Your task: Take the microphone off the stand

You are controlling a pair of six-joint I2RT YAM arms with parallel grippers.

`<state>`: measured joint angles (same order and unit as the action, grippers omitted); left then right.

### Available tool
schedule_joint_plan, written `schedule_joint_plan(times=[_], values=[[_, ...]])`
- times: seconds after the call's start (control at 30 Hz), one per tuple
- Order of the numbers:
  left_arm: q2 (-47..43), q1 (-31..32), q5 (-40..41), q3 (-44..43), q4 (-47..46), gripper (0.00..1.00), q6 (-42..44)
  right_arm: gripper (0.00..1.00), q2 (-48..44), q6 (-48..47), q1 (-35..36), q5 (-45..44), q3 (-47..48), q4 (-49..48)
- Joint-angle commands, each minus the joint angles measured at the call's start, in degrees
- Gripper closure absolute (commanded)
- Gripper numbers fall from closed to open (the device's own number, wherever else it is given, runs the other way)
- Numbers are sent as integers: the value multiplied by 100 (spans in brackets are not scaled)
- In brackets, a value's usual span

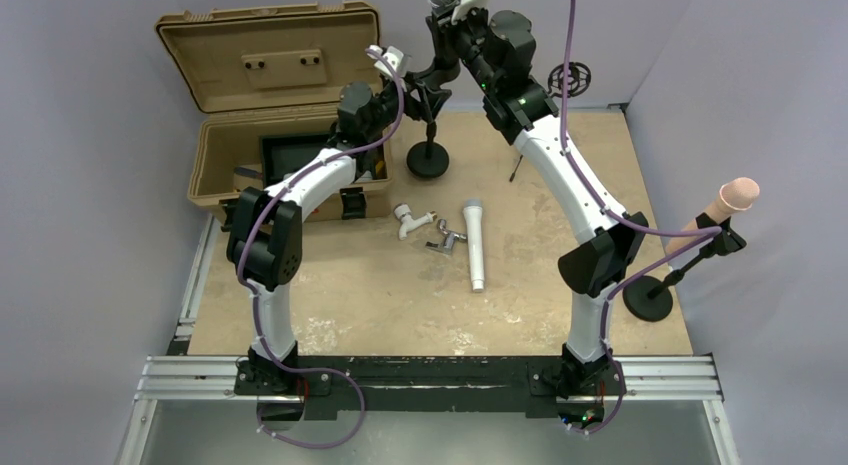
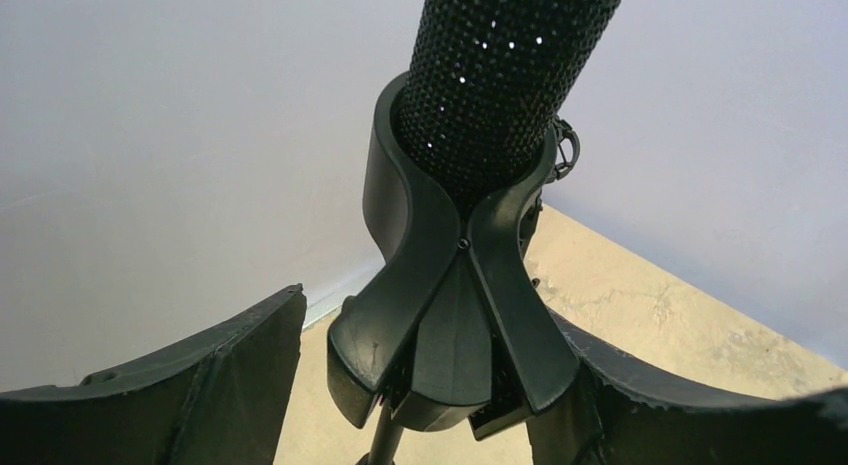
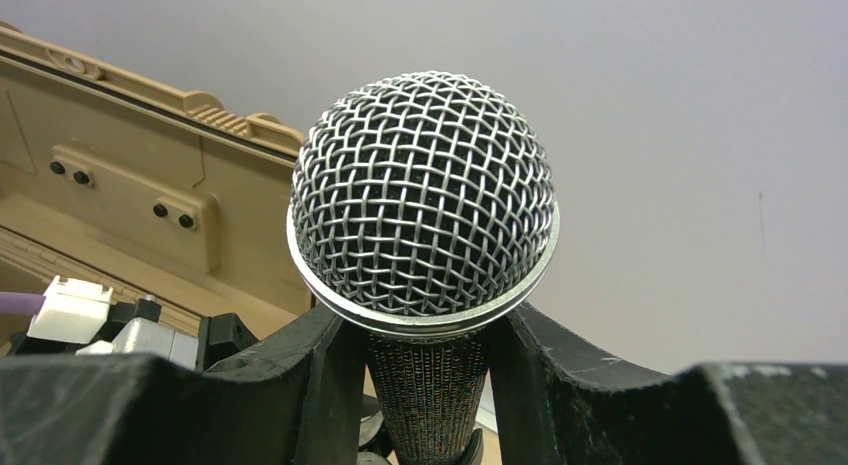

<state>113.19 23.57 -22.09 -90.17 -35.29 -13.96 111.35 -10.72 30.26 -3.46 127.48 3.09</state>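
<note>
The right pincer (image 3: 425,345) clamps the microphone (image 3: 424,200); the left pincer (image 2: 430,330) straddles the clip (image 2: 450,285), jaws apart, so pulling could topple the unbraced stand (image 1: 428,157).

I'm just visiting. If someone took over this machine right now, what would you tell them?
Right gripper: fingers shut on the microphone, just under its mesh head.
Left gripper: open, fingers either side of the clip on the stand, gap visible on one side.
Microphone body sits in the clip, not yet out.
Done: grasp. Left: pull the microphone free of the clip.
</note>
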Motion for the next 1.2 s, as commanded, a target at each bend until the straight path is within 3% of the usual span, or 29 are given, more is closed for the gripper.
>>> schedule_joint_plan(times=[0.0, 0.07, 0.13, 0.2, 0.27, 0.3, 0.53, 0.73, 0.87, 0.93, 1.17], values=[[-180, 33, 132, -275, -264, 28, -81, 100, -165, -19, 12, 25, 248, -697], [-144, 33, 95, -417, -73, 33, -35, 100, -166, -1, 10, 38, 222, -709], [-88, 41, 82, -541, 144, 44, 44, 100, -166, 37, 14, 62, 226, -706], [-49, 42, 48, -575, 242, 64, 82, 100, -173, 61, 13, 98, 239, -712], [-22, 42, 40, -635, 481, 92, 149, 100, -188, 80, 10, 101, 242, -735], [-9, 42, 60, -642, 577, 100, 165, 100, -184, 82, 15, 87, 264, -746], [-19, 38, 16, -494, 1085, 100, 363, 100, -58, 80, 23, 118, 800, -695], [-79, 33, -133, 56, 545, 100, 395, 100, -138, 196, 20, -687, 1378, -763], [-165, 25, -192, 301, 227, 99, 294, 100, -606, 103, 11, -1443, 755, -780], [-233, 16, -168, 496, 15, 82, 200, 100, -960, 159, -14, -1725, 56, -752], [-536, -2, -57, 1052, -424, 37, -17, 100, -2311, 852, -31, -2049, -2700, -659]])
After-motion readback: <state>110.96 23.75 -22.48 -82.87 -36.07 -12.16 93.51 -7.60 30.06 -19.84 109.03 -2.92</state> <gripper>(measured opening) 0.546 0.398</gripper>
